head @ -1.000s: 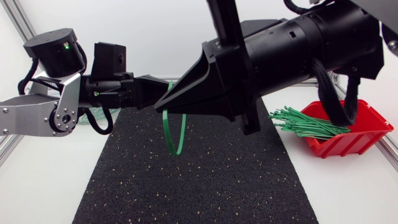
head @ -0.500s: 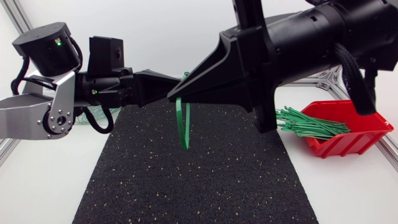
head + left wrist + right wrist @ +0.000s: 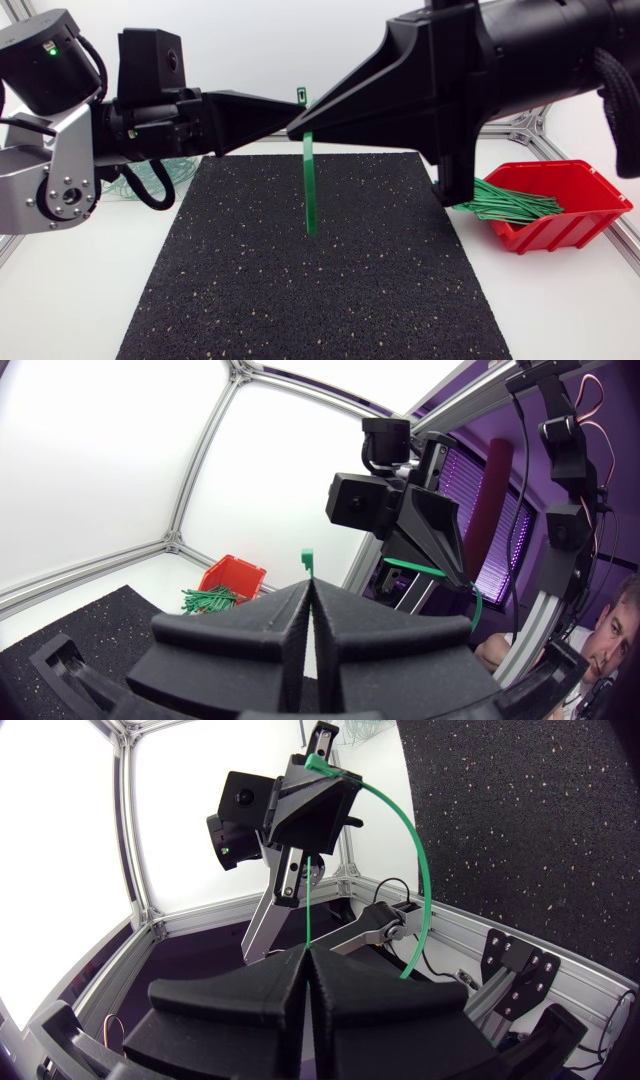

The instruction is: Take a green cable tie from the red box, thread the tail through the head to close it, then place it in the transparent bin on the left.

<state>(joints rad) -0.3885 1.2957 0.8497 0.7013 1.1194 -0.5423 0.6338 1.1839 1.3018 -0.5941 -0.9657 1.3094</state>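
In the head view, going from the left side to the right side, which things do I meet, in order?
In order: left arm's joint → left gripper → green cable tie → bundle of green ties → red box. The right gripper meets the left gripper at the tie, so its place is unclear.

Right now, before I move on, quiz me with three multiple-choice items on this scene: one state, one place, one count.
1. The red box is: A empty, B stocked with green ties, C overturned.
2. The held cable tie hangs: A over the black mat, B inside the red box, C under the red box.
3. Tools shut on it: A none, B one, C two.
Answers: B, ties fill it; A, its strip dangles above the mat; C, left tool and right tool both pinch it.
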